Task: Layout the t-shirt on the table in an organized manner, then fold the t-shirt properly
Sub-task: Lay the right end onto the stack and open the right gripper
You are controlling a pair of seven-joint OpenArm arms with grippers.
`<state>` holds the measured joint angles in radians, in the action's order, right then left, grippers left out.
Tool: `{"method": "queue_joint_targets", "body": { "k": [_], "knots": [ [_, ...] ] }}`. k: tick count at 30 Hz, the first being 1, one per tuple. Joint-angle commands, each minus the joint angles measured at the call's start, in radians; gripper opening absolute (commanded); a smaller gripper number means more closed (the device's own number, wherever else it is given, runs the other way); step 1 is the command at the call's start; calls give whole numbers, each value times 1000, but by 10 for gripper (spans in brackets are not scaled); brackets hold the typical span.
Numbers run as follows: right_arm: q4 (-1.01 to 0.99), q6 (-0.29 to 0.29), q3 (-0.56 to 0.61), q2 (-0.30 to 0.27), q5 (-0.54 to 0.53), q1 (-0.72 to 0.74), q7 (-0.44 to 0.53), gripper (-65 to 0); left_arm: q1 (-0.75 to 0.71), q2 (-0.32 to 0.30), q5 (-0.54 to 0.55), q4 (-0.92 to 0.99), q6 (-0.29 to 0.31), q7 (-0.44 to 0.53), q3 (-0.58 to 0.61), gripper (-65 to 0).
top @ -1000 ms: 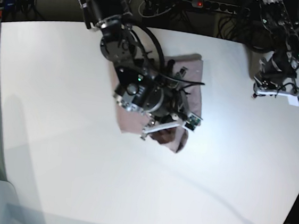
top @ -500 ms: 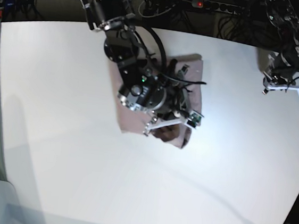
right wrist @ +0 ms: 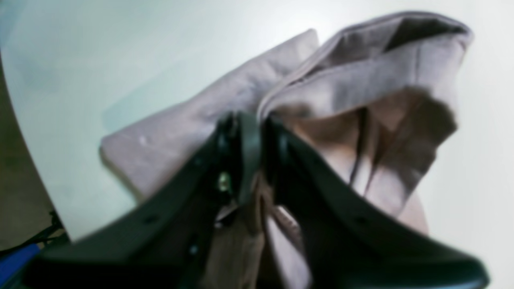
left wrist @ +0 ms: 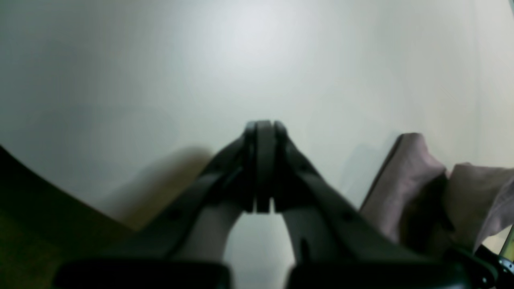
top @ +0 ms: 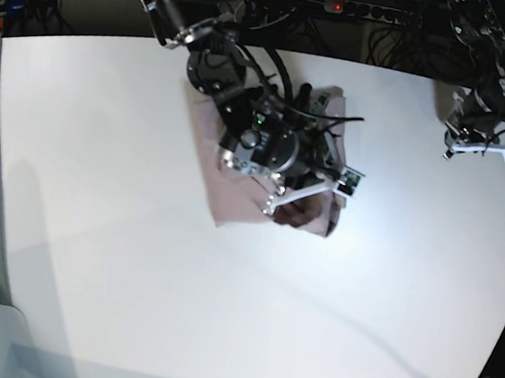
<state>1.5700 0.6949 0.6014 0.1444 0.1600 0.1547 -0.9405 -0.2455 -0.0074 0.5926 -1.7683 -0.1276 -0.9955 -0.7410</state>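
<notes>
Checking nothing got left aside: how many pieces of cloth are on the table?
1: the t-shirt, bunched mid-table under the right gripper. Nothing else shows, though the arm hides part of it.

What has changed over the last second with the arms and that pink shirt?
The right gripper has slid rightward over the t-shirt, dragging its pinched fold along. The left gripper drew back toward the table edge early on, then held, shut and empty.

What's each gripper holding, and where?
Right gripper: pinching a fold of the t-shirt, at its bunched part. Left gripper: shut, holding nothing.
</notes>
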Motion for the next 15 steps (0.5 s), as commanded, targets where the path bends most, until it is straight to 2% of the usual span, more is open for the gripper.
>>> {"method": "queue_joint_targets", "body": {
  "k": [1,5,8,12,15],
  "knots": [
    [19,3,4,13,-9,18,21,-505,5,-9,20,-20,-4,-1,-4,-647],
    [37,3,1,13,-9,18,21,-389,2,-9,20,-18,-4,0,-4,-647],
    [145,3,1,13,-9,-11,19,-325,2,-9,20,-14,-4,2,-4,-647],
    [301,3,-31,13,-4,-39,19,-305,2,-9,20,-11,-4,3,-4,-647],
    [323,3,-142,1,-4,-54,18,-305,2,-9,20,-11,-4,3,-4,-647]
  ]
}}
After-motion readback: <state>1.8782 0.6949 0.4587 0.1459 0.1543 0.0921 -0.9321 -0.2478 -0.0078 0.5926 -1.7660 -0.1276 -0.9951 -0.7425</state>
